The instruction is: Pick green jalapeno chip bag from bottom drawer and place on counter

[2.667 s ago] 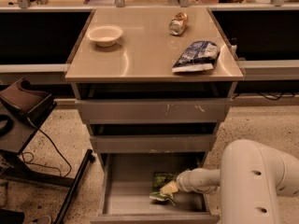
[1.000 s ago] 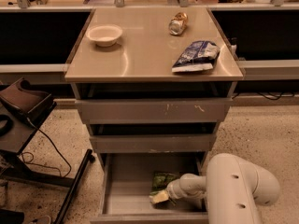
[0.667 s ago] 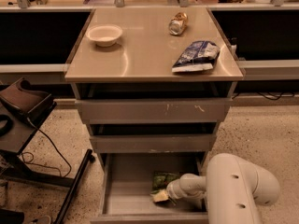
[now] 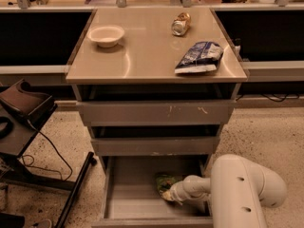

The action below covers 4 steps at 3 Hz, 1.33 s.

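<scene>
The green jalapeno chip bag [image 4: 164, 183] lies in the open bottom drawer [image 4: 133, 201], right of its middle. My gripper [image 4: 170, 195] reaches into the drawer from the right on a white arm [image 4: 237, 189] and sits at the bag's front edge, touching or overlapping it. The tan counter [image 4: 147, 56] tops the grey cabinet above.
On the counter stand a white bowl [image 4: 106, 34] at the left, a tipped can [image 4: 181, 23] at the back and a blue-and-white chip bag [image 4: 199, 57] at the right. The two upper drawers [image 4: 154, 113] stick out slightly. A dark side table [image 4: 21, 118] with cables stands at the left.
My arm has swung left and lower, further into the drawer. The gripper has stayed at the green bag, which has barely moved.
</scene>
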{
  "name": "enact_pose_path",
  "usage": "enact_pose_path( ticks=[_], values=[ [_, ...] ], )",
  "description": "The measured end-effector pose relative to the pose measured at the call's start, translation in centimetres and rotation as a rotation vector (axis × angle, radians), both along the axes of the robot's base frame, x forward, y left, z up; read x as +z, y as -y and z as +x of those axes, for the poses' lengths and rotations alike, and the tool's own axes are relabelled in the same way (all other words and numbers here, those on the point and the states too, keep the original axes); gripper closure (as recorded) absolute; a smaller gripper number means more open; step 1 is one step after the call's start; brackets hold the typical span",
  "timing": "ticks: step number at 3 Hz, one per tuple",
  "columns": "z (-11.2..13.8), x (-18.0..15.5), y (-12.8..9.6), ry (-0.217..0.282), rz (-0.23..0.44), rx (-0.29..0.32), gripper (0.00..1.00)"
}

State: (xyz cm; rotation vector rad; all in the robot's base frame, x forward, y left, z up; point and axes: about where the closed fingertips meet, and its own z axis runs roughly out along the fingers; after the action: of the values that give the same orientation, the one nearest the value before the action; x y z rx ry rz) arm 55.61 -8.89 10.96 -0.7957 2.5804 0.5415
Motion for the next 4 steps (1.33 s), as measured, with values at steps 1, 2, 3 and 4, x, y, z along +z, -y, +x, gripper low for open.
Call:
enact_pose_path(
  ticks=[1,2,3,4],
  values=[
    [0.0,0.2,0.0,0.000,0.000,0.000,0.89],
    [-0.7,2.5,1.1,0.052,-0.011,-0.026,1.00],
    [1.2,12.0,3.9,0.269,-0.005,-0.096,1.00],
    [1.6,23.8,7.7,0.497,-0.009,-0.209,1.00]
  ],
)
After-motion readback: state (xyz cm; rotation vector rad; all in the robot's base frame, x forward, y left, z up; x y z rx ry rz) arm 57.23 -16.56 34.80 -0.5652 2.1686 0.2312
